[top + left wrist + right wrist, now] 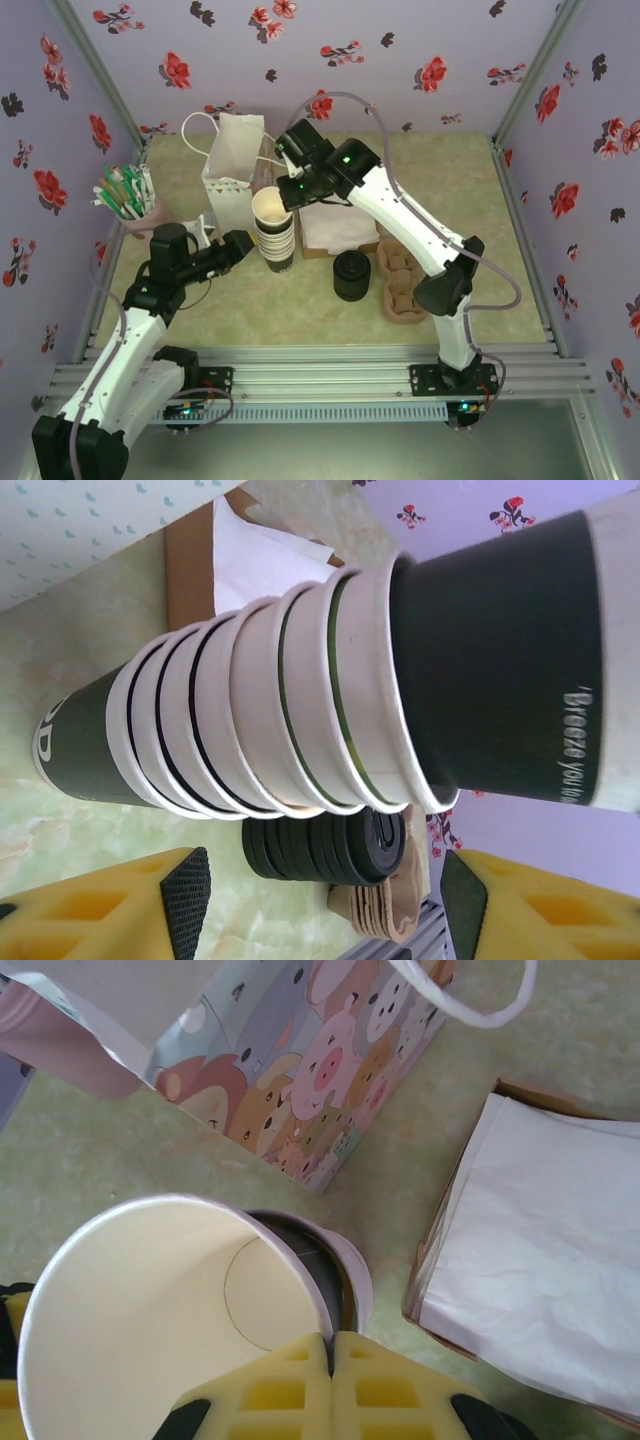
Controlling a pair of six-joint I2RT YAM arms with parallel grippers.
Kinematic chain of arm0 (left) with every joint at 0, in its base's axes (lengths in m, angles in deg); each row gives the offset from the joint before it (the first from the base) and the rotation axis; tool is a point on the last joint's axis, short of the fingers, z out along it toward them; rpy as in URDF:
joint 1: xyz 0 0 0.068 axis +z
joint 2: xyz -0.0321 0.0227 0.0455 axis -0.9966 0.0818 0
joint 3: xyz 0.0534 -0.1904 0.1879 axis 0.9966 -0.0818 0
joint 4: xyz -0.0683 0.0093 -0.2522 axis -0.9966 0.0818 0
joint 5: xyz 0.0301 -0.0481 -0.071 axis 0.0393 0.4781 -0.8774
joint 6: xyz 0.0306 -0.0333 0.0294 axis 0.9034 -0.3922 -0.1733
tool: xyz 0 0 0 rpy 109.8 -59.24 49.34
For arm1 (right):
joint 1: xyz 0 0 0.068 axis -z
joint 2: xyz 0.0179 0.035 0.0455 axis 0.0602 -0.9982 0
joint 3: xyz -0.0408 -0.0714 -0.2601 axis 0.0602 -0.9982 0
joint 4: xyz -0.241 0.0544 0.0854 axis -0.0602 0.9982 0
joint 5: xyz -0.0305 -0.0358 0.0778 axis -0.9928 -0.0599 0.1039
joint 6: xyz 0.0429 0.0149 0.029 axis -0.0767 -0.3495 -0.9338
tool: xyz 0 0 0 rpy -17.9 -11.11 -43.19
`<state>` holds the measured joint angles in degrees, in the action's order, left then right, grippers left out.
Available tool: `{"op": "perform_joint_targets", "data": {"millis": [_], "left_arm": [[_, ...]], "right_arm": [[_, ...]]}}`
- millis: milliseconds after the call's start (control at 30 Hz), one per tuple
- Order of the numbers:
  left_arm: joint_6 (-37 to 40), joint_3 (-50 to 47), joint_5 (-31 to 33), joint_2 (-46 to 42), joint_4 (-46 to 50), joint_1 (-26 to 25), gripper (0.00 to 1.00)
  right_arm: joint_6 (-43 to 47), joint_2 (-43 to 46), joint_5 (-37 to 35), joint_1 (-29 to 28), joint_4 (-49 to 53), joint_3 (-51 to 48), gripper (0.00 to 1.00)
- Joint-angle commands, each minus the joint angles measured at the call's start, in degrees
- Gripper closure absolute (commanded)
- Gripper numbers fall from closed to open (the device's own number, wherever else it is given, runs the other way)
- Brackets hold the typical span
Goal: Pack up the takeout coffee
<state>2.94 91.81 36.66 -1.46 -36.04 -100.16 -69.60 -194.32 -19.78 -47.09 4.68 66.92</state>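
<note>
A stack of lidless cream-rimmed cups [273, 250] stands mid-table. My right gripper [331, 1345] is shut on the rim of the top cup [150, 1320], which is tilted and partly raised out of the stack [352, 1272]. Seen from the top camera, that right gripper [288, 190] sits just above the top cup [269, 208]. My left gripper [242, 246] is open at the stack's left side. In the left wrist view the stack [250, 730] and raised cup [500, 660] lie just beyond the open left gripper [320, 900]. No lidded takeout coffee is in view.
A short stack of black lids [351, 275] stands right of the cups, with brown cup carriers [400, 280] beyond it. A patterned paper bag [232, 170] stands behind the cups, beside a box of napkins [335, 230]. A cup of straws [130, 200] is at far left.
</note>
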Motion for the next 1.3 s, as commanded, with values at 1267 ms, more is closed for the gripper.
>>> {"op": "perform_joint_targets", "data": {"millis": [1267], "left_arm": [[4.2,3.0,9.3,-15.0,17.7,-2.2,0.01]], "right_arm": [[-5.7,30.9,0.6,-6.1,-28.1,-66.8,0.94]]}}
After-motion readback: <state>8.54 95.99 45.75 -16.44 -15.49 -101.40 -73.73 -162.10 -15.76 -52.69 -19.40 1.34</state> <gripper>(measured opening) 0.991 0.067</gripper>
